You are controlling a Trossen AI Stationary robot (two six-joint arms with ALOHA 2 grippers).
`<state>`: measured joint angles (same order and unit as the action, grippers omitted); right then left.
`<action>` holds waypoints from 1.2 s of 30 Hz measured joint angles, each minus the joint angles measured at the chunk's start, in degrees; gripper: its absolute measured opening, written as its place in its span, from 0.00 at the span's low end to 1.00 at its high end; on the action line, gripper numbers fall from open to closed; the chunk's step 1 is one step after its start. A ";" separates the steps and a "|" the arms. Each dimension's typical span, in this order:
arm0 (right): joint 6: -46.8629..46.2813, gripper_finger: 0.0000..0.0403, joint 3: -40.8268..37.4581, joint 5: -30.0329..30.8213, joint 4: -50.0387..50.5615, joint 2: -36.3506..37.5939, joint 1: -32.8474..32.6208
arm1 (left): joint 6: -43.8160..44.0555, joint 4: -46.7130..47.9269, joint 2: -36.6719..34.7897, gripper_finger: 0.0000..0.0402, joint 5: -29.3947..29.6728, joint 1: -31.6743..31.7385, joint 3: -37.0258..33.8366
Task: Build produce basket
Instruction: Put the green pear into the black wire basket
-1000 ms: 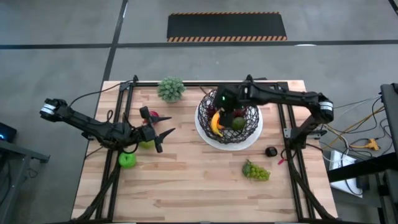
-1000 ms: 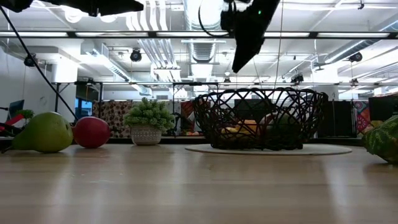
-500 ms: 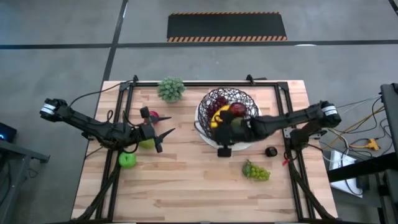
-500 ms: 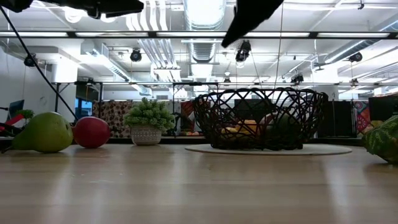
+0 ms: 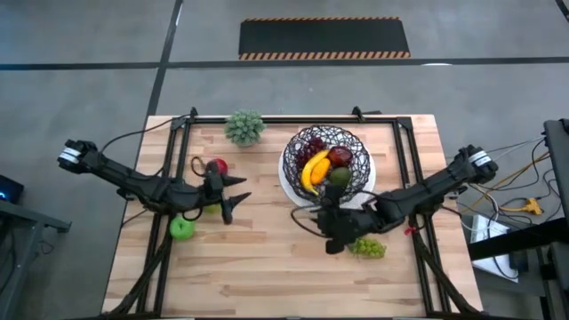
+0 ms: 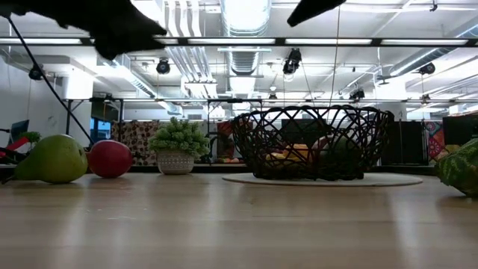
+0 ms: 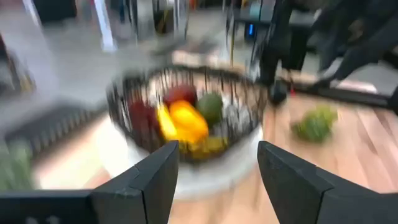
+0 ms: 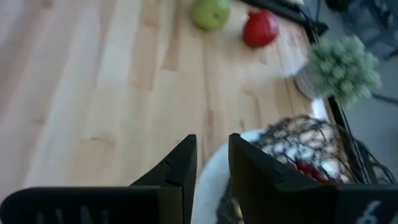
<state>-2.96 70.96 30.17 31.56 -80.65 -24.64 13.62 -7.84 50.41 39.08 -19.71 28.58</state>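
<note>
The black wire basket [image 5: 325, 160] on its white plate holds a yellow banana [image 5: 313, 169], a red apple, an avocado and purple grapes. Green grapes [image 5: 366, 247] lie on the table near its right front. A red apple [image 5: 216, 166], a green pear [image 5: 209, 207] and a green apple [image 5: 181, 228] lie at the left. My left gripper [image 5: 233, 191] is open and empty above the pear, facing the basket [image 7: 186, 118]. My right gripper [image 5: 322, 222] hovers just in front of the basket, beside the green grapes, its fingers [image 8: 186, 155] a little apart and empty.
A grey-green potted plant [image 5: 244, 127] stands at the far edge, left of the basket. A small black object [image 5: 388, 216] lies right of the basket. Black frame rails run along the table's left and right sides. Bare wood stretches along the near half.
My right gripper has left the space above the basket and swung toward the table's near edge, ending in front of the basket beside the green grapes. My left gripper has shifted slightly toward the right and dipped, uncovering the red apple.
</note>
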 joint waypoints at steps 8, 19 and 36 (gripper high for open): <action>2.03 0.21 -7.73 -0.07 -9.72 4.42 -1.64 | 17.87 32.51 5.45 0.50 -11.87 0.07 10.27; 4.46 0.22 -20.30 -0.02 -26.73 11.95 -1.60 | 21.17 79.02 22.21 0.50 -18.11 0.07 28.11; 3.61 0.23 -24.94 -0.13 -28.98 13.04 -1.60 | 19.45 86.53 24.39 0.50 -25.04 -0.93 23.03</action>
<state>0.64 46.02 30.04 2.58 -67.61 -26.24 33.07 78.68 74.79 14.04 -20.64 51.61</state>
